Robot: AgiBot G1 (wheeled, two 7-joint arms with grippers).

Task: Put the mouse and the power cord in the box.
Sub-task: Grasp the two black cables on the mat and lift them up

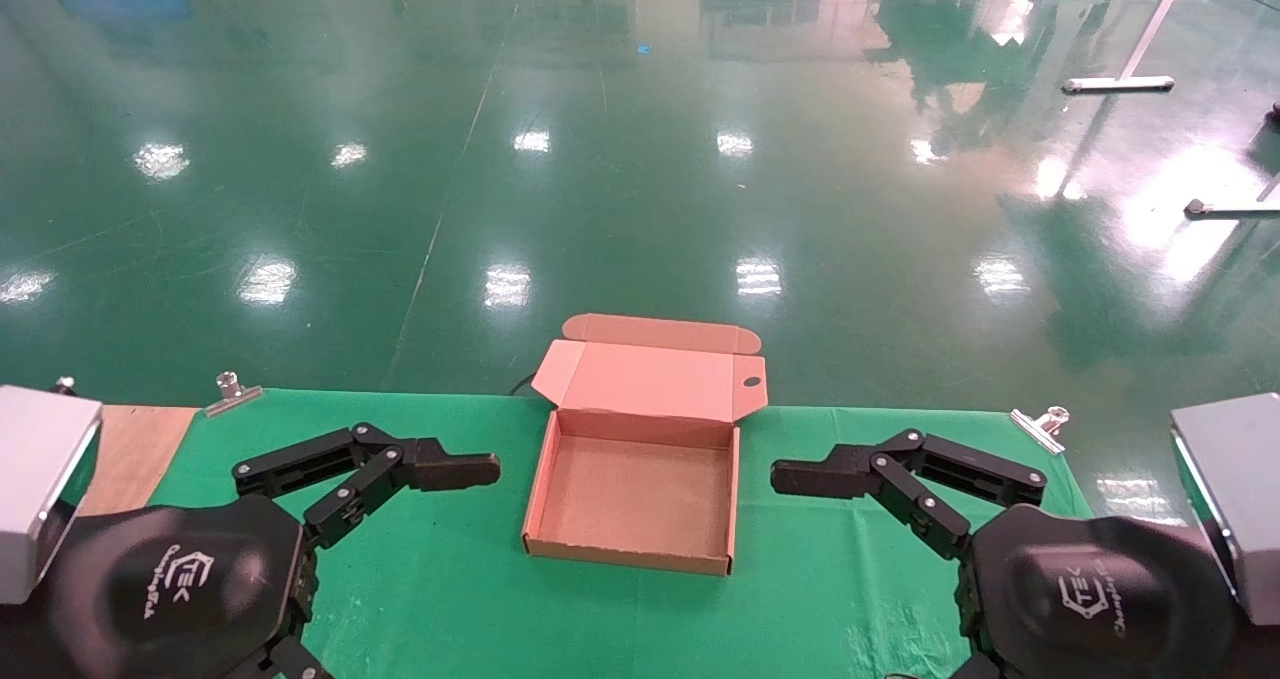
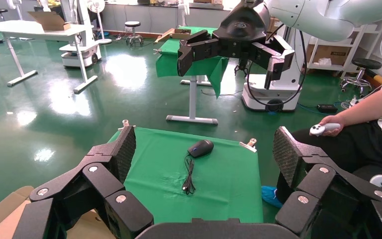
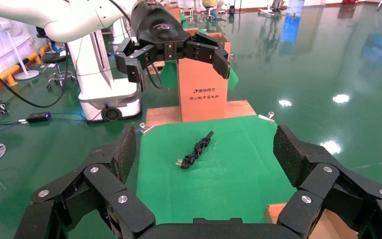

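The box is lying open at the middle of the counter, which is draped in green cloth; its hinged lid is standing back toward the far edge, with the small oval hole near the lid's right corner, and its tray is holding nothing.

The mouse is resting on the green cloth in the left wrist view, its thin cable folded up in a bundle beside it.

The power cord is lying bundled on the cloth in the right wrist view, plug end showing.

The left gripper is hovering just left of the box, fingers spread apart and gripping nothing.

The right gripper is hovering just right of the box, fingers likewise spread and unloaded.
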